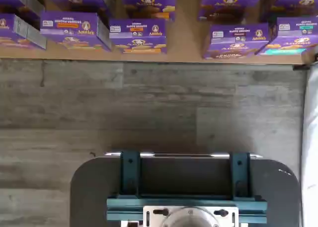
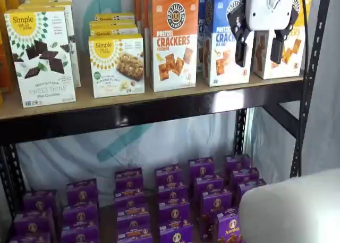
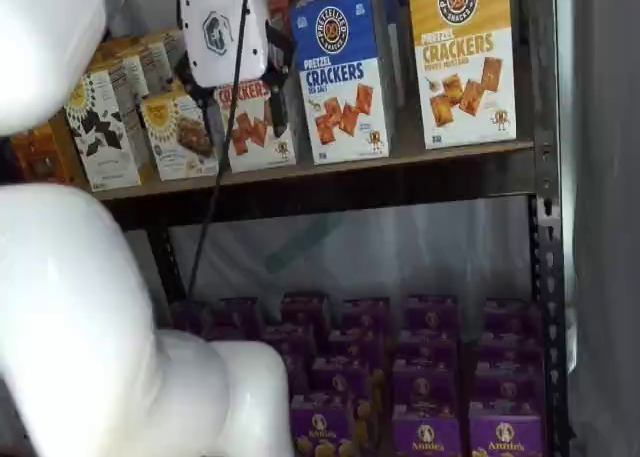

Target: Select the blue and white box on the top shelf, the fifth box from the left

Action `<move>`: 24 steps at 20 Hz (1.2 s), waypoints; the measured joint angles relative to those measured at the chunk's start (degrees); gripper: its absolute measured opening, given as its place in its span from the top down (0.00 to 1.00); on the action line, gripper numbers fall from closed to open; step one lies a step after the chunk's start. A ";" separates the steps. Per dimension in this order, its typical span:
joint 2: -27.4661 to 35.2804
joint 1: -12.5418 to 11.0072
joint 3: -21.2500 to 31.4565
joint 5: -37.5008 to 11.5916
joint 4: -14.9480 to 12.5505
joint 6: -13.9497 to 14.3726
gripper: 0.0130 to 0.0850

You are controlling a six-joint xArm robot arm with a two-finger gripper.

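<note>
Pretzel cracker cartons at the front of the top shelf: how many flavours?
3, side by side: the orange-and-white carton, then the blue and white box, then the yellow-and-white carton nearest the upright. More cartons stand behind, mostly hidden.

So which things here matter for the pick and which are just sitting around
For the job: blue and white box, top shelf, gripper, open.
Just sitting there: orange cracker box, yellow cracker box, Simple Mills boxes, purple boxes.

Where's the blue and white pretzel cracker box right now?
In both shelf views the blue and white box stands upright on the top shelf, between the orange cracker carton and the yellow one; the pincer hangs open before it.
</note>
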 joint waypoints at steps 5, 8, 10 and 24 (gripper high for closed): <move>0.95 -3.99 -0.75 1.77 4.73 -1.82 0.00; 0.58 -3.41 -0.45 0.53 4.49 -1.53 0.00; 0.49 -2.80 -0.55 -0.75 3.69 -1.36 0.00; 9.29 1.85 -6.29 -14.74 -3.27 0.96 0.00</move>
